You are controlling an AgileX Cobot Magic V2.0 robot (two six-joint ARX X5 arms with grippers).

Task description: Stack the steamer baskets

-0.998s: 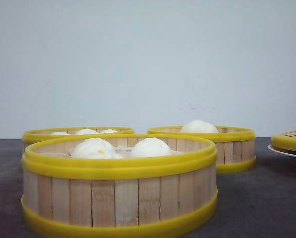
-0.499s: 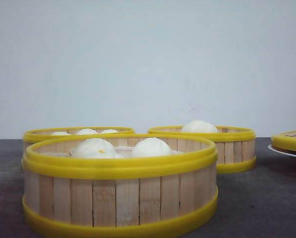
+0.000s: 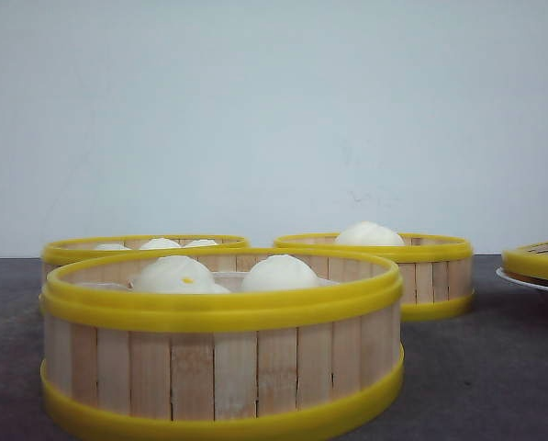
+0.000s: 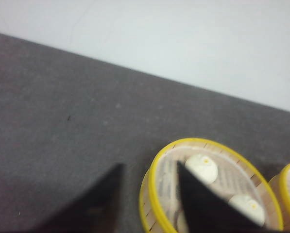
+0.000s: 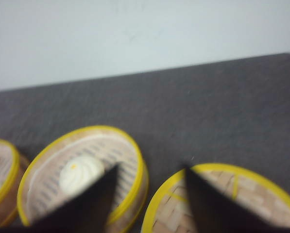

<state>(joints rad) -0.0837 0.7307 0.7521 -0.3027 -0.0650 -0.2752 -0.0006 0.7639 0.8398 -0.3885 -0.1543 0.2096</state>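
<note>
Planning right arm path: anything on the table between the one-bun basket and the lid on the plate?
Nothing. In the front view, only bare dark table separates the one-bun basket from the lid on the plate. The right wrist view shows the same bare gap.

Steamer baskets (image 3: 220, 354) of pale wooden slats, glossy yellow plastic rims (smooth), matt dark grey tabletop (image 3: 480, 377)

Soft, even light fills all views, with faint shadows on the dark bench (image 3: 494, 367). The front view is fairly sharp but grainy. Both wrist views look blurred, perhaps by motion, and each dark pincer (image 4: 147, 199) is underexposed, detail lost.
</note>
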